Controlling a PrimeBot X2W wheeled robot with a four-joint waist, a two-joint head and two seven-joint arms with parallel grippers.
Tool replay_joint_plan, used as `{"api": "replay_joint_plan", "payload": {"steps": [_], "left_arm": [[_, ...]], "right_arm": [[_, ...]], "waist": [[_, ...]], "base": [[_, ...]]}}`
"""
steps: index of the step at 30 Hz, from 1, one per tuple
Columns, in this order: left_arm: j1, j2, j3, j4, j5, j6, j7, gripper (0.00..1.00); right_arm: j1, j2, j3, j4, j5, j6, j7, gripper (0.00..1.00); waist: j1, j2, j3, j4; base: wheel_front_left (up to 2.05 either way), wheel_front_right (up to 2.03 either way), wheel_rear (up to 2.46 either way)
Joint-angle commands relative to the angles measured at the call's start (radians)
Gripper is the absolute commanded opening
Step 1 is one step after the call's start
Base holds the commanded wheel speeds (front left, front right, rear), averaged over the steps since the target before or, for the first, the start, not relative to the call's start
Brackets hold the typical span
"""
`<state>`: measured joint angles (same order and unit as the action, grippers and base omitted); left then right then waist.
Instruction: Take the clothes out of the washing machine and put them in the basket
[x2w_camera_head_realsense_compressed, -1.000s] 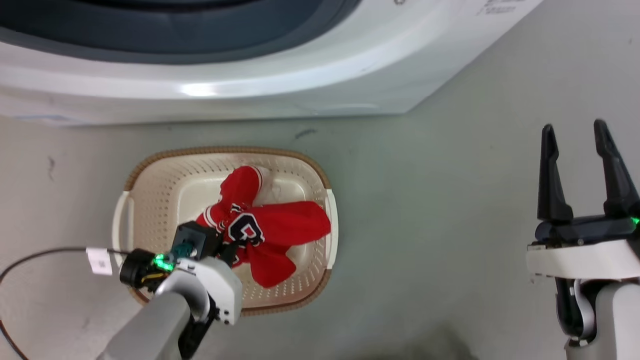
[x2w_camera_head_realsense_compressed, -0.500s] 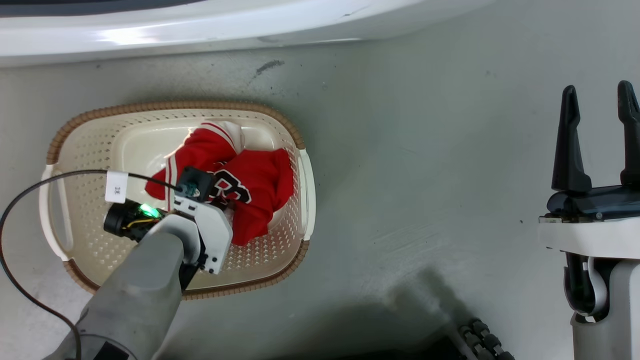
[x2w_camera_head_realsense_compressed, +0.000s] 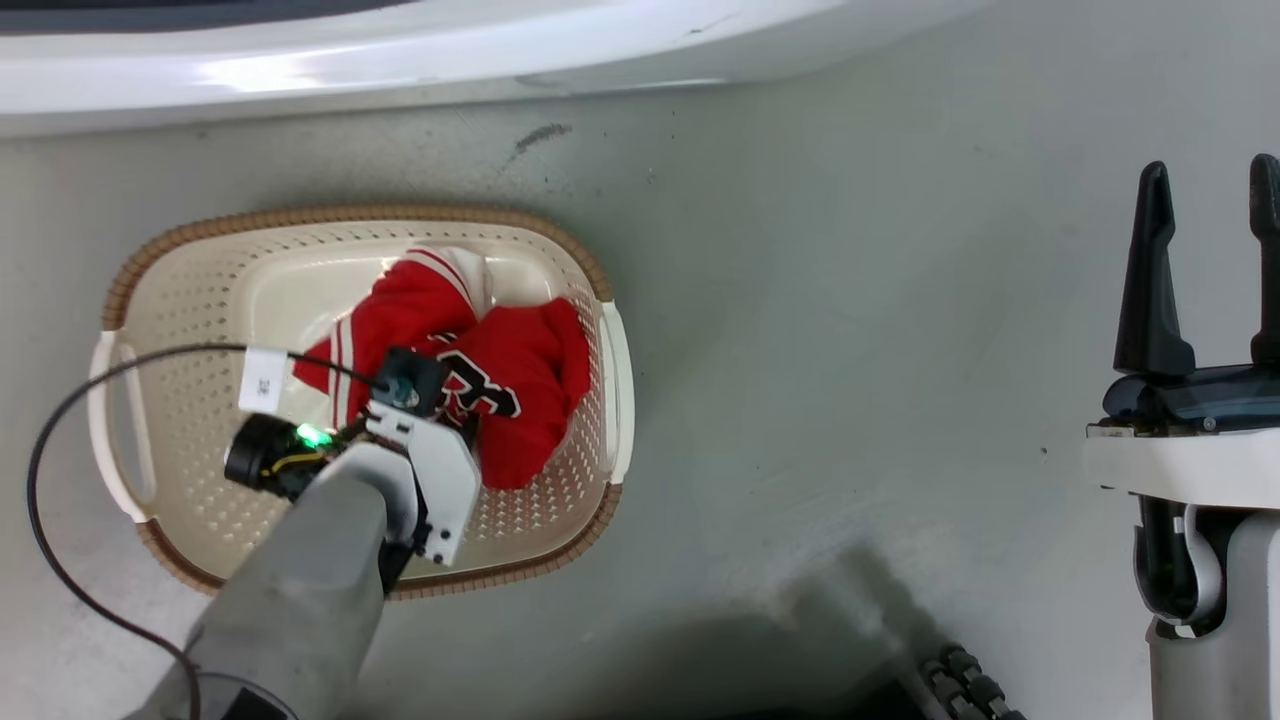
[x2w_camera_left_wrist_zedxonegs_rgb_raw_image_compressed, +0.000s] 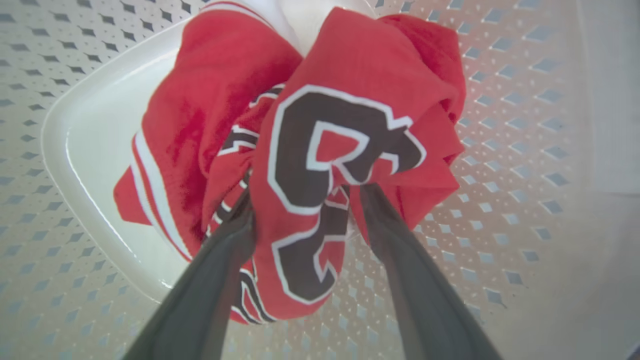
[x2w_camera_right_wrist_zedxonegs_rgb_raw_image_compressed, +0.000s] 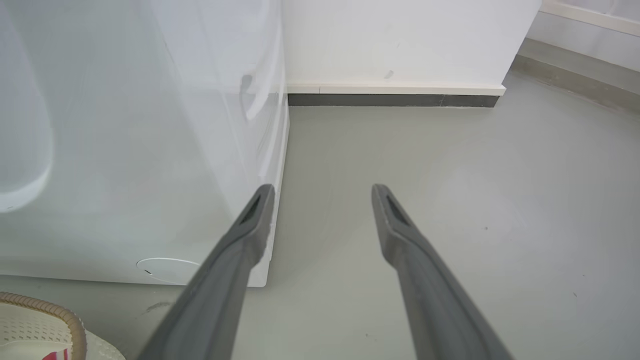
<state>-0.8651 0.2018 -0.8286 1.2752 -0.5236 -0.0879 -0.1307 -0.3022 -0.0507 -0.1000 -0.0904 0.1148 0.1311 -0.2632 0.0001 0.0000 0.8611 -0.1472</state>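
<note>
Head cam looks steeply down from above onto the grey floor (x2w_camera_head_realsense_compressed: 850, 300), the basket (x2w_camera_head_realsense_compressed: 180, 250) at centre-left and the washing machine (x2w_camera_head_realsense_compressed: 400, 60) front along the top edge. Left wrist cam sits v. close, down within the basket walls, facing along the left gripper (x2w_camera_left_wrist_zedxonegs_rgb_raw_image_compressed: 305, 192) at the clothes (x2w_camera_left_wrist_zedxonegs_rgb_raw_image_compressed: 210, 100). Right wrist cam is low, facing along the right gripper (x2w_camera_right_wrist_zedxonegs_rgb_raw_image_compressed: 322, 186) past the machine's corner to a wall (x2w_camera_right_wrist_zedxonegs_rgb_raw_image_compressed: 400, 40). Head & left wrist cams share basket + clothes. Head & right wrist cams share machine, floor, basket rim.
</note>
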Motion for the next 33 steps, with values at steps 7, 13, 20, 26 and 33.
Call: {"api": "replay_joint_plan", "payload": {"steps": [7,13,20,26,33], "left_arm": [[0.090,-0.040,0.076,-0.005,-0.086,-0.010,-0.116,1.00],[0.153,-0.029,0.129,-0.120,-0.092,0.005,-0.136,1.00],[0.298,0.010,0.259,-0.379,-0.023,0.063,-0.135,1.00],[0.436,0.019,0.388,-0.594,0.075,0.107,-0.135,1.00],[0.581,-0.012,0.547,-0.815,0.170,0.133,-0.135,1.00]], "right_arm": [[0.034,0.000,-0.003,0.021,-0.016,-0.001,-0.002,1.00],[0.078,0.001,-0.004,0.039,-0.034,-0.001,-0.002,1.00],[0.140,0.001,0.003,0.057,-0.045,-0.001,-0.002,1.00],[0.187,0.001,0.008,0.070,-0.053,-0.001,-0.002,1.00],[0.236,0.001,0.012,0.080,-0.059,-0.001,-0.002,1.00]], "waist": [[-0.0001,0.0000,-0.153,0.036],[-0.0001,0.0000,-0.269,0.062],[-0.0001,0.0000,-0.398,0.092],[-0.0001,0.0000,-0.495,0.111],[-0.0001,0.0000,-0.584,0.122]], "base": [[0.00,0.00,0.00],[0.00,0.00,0.00],[0.00,0.00,0.00],[0.00,0.00,0.00],[0.00,0.00,0.00]]}}
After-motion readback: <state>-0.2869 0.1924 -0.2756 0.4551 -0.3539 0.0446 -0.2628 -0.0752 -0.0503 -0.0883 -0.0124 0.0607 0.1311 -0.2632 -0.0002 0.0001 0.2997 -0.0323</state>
